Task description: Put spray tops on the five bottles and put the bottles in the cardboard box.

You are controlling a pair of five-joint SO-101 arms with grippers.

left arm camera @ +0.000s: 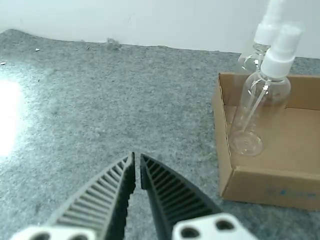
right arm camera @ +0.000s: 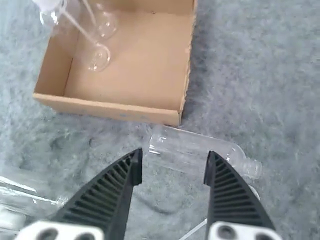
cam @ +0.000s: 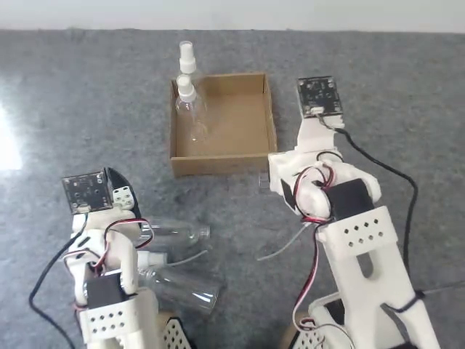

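Cardboard box (cam: 218,166) holds an upright clear cylindrical bottle (cam: 193,116), white-topped.

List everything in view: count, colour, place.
cardboard box: one, brown, far middle of the table.
standing bottles: two, clear with white spray tops, in the box's far left corner.
lying bottles: three, clear; two by the left arm, one in front of the box.
loose spray tops: apparently two, white with thin tubes, one near each arm.
mat: one, grey.
left gripper: shut, over bare mat.
right gripper: open, above a lying bottle.
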